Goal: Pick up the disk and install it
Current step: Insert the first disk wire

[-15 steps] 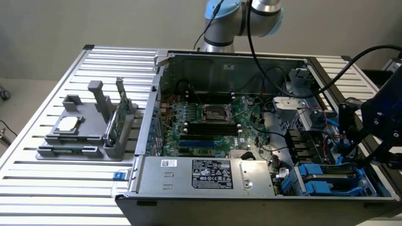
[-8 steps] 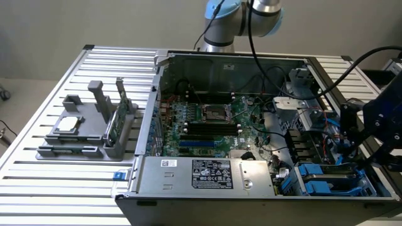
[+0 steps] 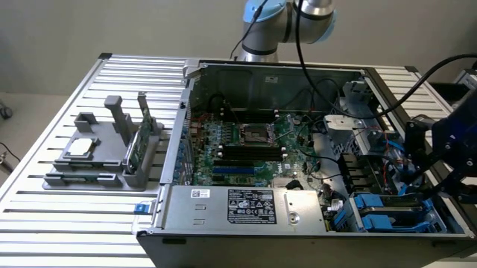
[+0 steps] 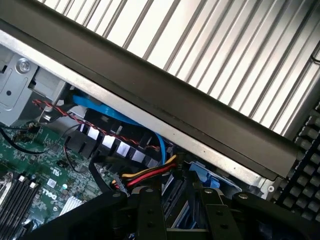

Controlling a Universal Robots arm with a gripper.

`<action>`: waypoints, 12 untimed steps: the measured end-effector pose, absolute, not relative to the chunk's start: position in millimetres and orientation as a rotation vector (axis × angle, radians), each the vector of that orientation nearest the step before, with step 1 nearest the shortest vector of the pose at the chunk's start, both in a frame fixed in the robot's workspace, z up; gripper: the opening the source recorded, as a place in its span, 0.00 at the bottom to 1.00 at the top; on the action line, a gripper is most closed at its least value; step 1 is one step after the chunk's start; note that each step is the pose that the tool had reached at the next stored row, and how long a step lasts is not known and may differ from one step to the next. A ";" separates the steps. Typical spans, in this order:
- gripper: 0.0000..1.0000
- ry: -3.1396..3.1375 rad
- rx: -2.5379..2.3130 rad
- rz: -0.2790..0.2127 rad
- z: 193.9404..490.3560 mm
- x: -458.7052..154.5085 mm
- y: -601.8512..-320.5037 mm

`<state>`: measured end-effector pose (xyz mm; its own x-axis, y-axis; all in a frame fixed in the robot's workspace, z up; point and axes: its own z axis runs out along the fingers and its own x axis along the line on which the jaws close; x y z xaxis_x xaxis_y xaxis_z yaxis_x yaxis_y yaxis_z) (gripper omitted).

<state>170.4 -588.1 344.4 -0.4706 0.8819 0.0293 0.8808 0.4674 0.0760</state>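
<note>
An open computer case [image 3: 283, 67] lies on a slatted metal table [image 3: 67, 223], and everything here is placed against it. The disk [image 3: 394, 212] — a grey body between blue carrier rails — sits inside the case, in the drive bay at the corner toward the exterior view's lower right. It is just beside the boxy silver power supply [image 3: 246, 207] that runs along the case's near wall. Whether it is pushed fully home cannot be told. The gripper [image 4: 180, 192] hangs over that same corner of the case. In the wrist view the blue rails lie just beyond it, with a bundle of yellow and red wires [image 4: 147, 175] beside them. Whether the gripper is parted or clamped on something cannot be told. A blue cable [image 4: 117, 114] loops along the inside of the case wall, and the green motherboard [image 3: 246, 145] covers the case floor. Outside the case, on the exterior view's left, a grey fixture [image 3: 52, 180] holds a small square processor chip [image 3: 80, 147] lying flat and a thin green circuit card [image 3: 138, 146] standing on edge — both well apart from the gripper. The arm's base [image 3: 261, 33] rises behind the case's far wall.
</note>
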 end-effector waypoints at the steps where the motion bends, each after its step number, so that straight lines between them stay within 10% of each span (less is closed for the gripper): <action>1: 0.34 2.676 1.615 0.128 344.4 170.4 -589.1; 12: 0.34 2.644 1.693 0.140 342.0 170.4 -595.2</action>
